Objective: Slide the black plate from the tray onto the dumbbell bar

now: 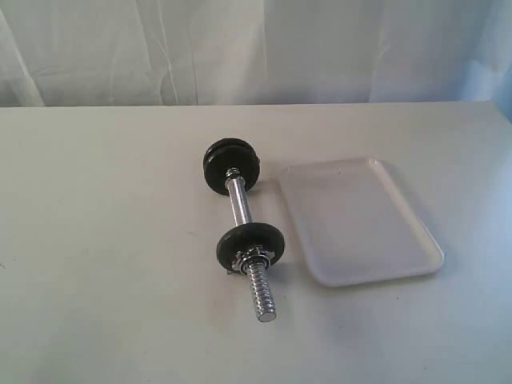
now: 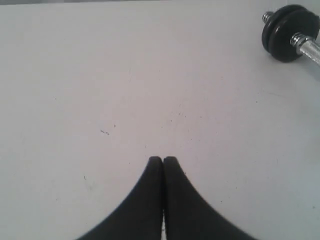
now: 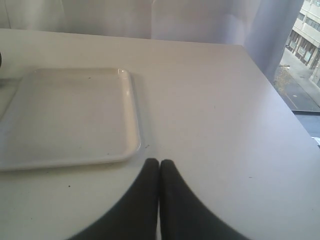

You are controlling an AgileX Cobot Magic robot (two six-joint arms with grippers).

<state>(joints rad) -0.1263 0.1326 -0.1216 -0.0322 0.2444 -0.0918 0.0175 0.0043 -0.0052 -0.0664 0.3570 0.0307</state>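
The dumbbell bar [image 1: 238, 204] lies on the table, pointing toward the camera in the exterior view. Two black discs [image 1: 231, 166] sit at its far end. A black plate [image 1: 250, 240] is on the bar near the threaded front end, with a silver nut [image 1: 254, 258] against it. The white tray [image 1: 360, 220] lies just right of the bar and holds nothing. My left gripper [image 2: 162, 159] is shut and empty over bare table, with the far discs [image 2: 290, 32] some way off. My right gripper [image 3: 159, 161] is shut and empty beside a corner of the tray [image 3: 70, 115]. Neither gripper shows in the exterior view.
The white table [image 1: 104, 264] runs wide to the left of the bar. A pale curtain [image 1: 256, 48] hangs behind the back edge. In the right wrist view the table's side edge [image 3: 295, 120] drops off beside a window.
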